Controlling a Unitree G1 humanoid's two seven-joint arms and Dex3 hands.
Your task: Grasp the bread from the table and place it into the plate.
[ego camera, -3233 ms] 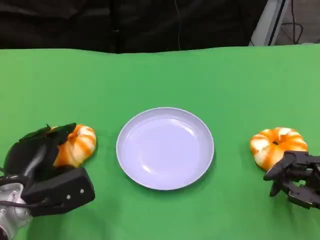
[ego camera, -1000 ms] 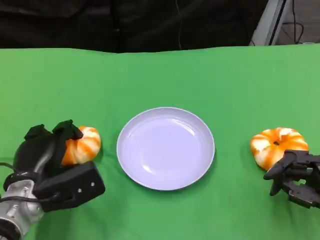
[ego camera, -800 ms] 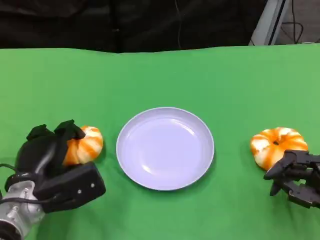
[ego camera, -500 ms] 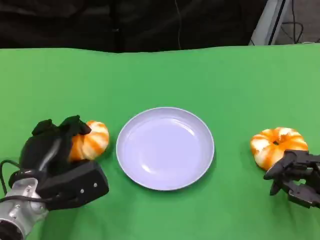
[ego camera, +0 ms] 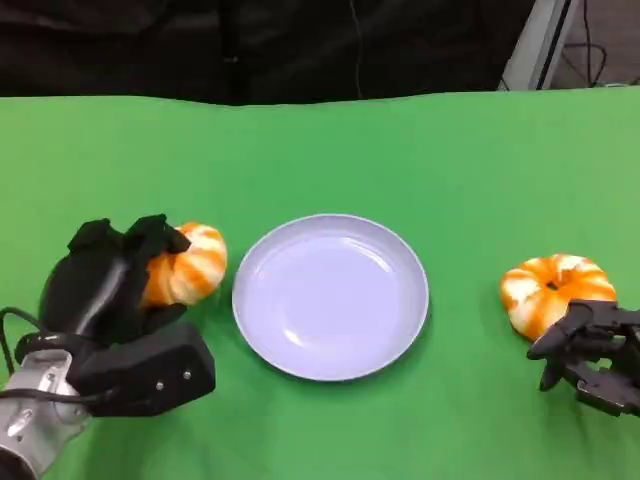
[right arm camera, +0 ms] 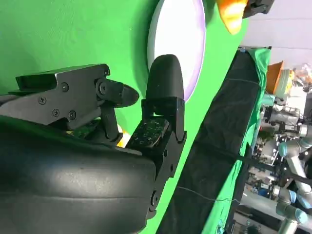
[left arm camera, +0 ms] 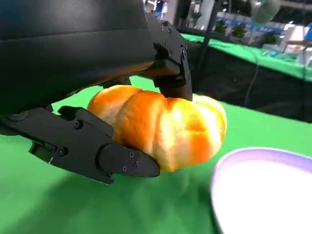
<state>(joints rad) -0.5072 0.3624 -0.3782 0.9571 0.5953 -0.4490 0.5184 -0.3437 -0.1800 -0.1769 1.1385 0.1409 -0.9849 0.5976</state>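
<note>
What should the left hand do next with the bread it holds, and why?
Probably carry it a little further over the plate's rim, then release. The left hand grips the bread roll beside the plate, still outside it.

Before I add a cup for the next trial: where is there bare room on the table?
The broad green cloth beyond the plate is free, as is the strip between plate and right bread. It is crowded by the left hand, gripping its bread beside the rim.
</note>
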